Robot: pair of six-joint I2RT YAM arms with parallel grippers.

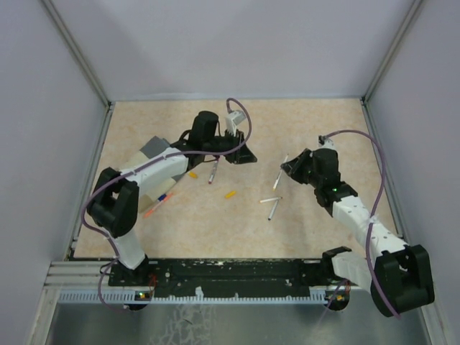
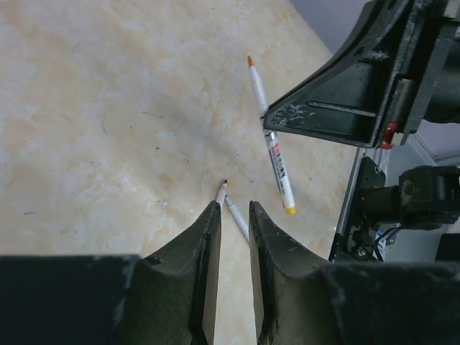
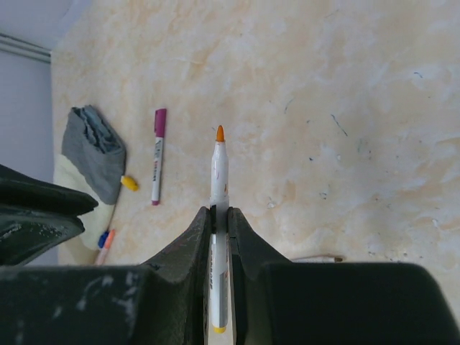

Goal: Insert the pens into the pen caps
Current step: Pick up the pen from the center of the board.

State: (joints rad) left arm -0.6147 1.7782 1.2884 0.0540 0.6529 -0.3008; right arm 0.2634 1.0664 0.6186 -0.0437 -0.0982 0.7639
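Note:
My right gripper [image 3: 219, 210] is shut on a white pen [image 3: 219, 165] with an orange tip and a yellow rear end, held above the table. In the top view this gripper [image 1: 289, 167] is right of centre with the pen [image 1: 279, 181] across it. My left gripper [image 2: 231, 207] is open and empty, hovering over two bare pens [image 2: 237, 217]; the same two pens [image 1: 272, 204] lie crossed at mid-table. An orange cap [image 1: 230, 194] lies left of them. A yellow cap [image 3: 129, 182] lies by the pouch. A magenta-capped pen [image 3: 157, 154] lies nearby.
A grey and beige cloth pouch sits at the far left under my left arm. An orange and blue pen [image 1: 158, 204] lies in front of it. Metal frame posts and grey walls bound the table on three sides.

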